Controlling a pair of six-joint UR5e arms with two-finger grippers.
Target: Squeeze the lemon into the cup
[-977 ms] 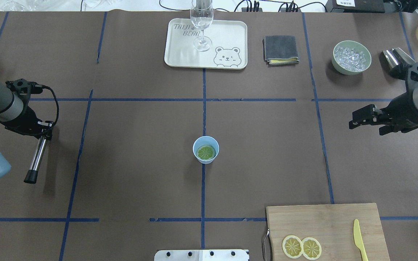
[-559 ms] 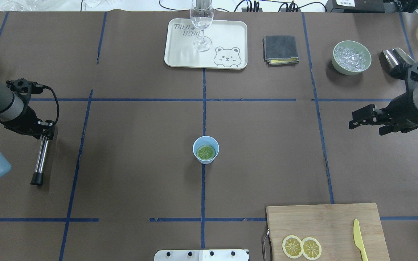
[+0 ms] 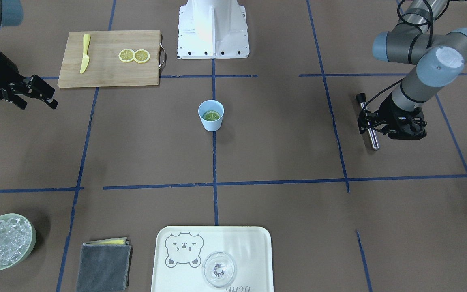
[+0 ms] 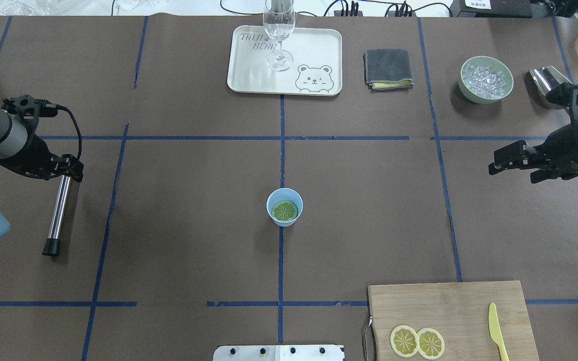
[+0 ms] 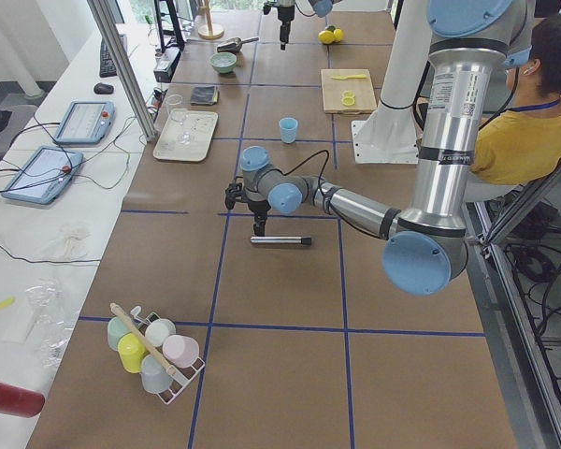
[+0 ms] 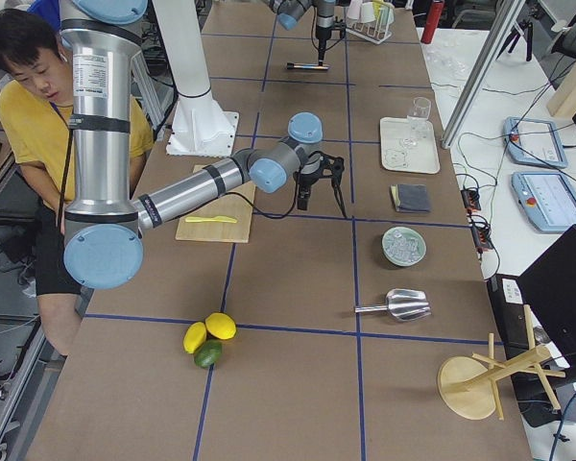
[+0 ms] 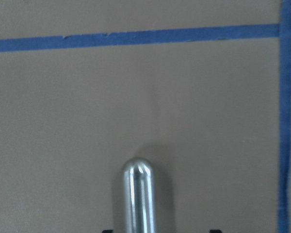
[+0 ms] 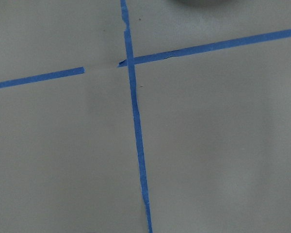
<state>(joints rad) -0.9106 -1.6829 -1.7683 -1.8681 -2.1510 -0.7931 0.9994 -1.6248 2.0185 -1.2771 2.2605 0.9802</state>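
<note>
The pale blue cup (image 4: 284, 198) (image 3: 211, 123) stands at the table's centre with one lemon slice (image 4: 285, 211) (image 3: 211, 116) flat inside it. Two more lemon slices (image 4: 404, 341) (image 3: 127, 55) lie side by side on the cutting board. My left gripper (image 4: 70, 173) (image 3: 370, 126) is at the far left, over the top end of a steel rod (image 4: 58, 213) (image 5: 280, 240) that lies on the table. Its jaws stand wider than the rod. My right gripper (image 4: 511, 173) (image 3: 41, 103) is open and empty at the far right.
A cutting board (image 4: 449, 306) with a yellow knife (image 4: 494, 326) lies front right. At the back are a bear tray (image 4: 319, 45) with a wine glass (image 4: 279, 30), a grey cloth (image 4: 388, 68), a green ice bowl (image 4: 464, 90) and a metal scoop (image 4: 545, 80).
The left gripper brought the tilted rod down onto the table, then drew back along it, uncovering more of its top end. The right gripper rose slightly.
</note>
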